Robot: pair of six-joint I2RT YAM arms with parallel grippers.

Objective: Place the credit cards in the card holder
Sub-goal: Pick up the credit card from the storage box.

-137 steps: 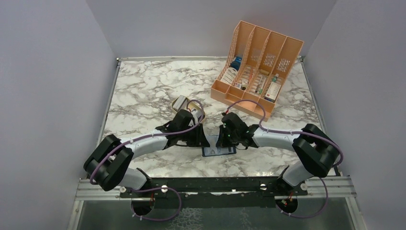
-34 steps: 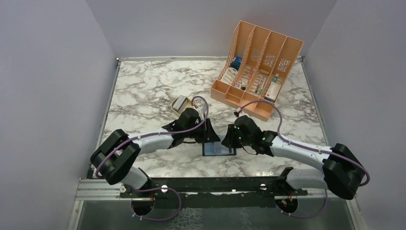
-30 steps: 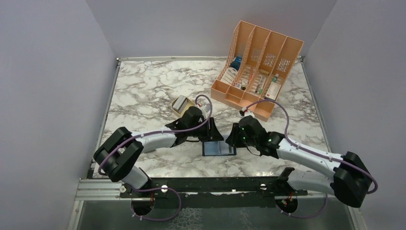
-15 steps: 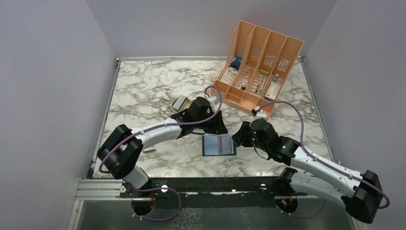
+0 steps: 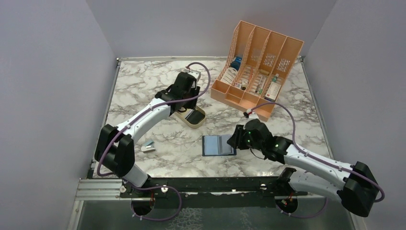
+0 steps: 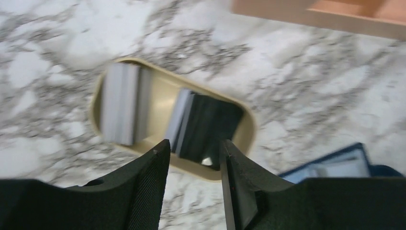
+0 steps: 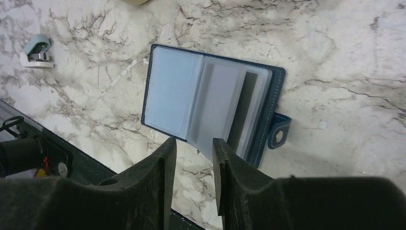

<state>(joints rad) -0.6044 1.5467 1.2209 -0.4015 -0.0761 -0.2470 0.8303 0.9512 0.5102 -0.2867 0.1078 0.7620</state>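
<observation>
The navy card holder [image 7: 210, 98] lies open on the marble, its grey-clear sleeve pages up and its snap strap [image 7: 279, 132] to the right. My right gripper [image 7: 194, 143] hovers at its near edge, open and holding nothing; in the top view it [image 5: 234, 139] is by the holder's [image 5: 219, 145] right side. My left gripper [image 6: 191, 146] is open and empty, above the gold tin [image 6: 249, 129]. A pale grey stack of credit cards [image 6: 119, 103] and a darker stack [image 6: 206, 127] lie in the tin. From above, the tin [image 5: 194, 123] sits behind and to the left of the holder.
A peach slotted file rack [image 5: 258, 67] with small bottles stands at the back right. A small pale blue and white clip-like object [image 5: 147, 145] lies on the marble left of the holder. Grey walls close in both sides.
My left arm has swung away from the card holder, back and left to above the tin. My right gripper has drawn back to the holder's right edge and opened slightly. The holder now lies uncovered.
</observation>
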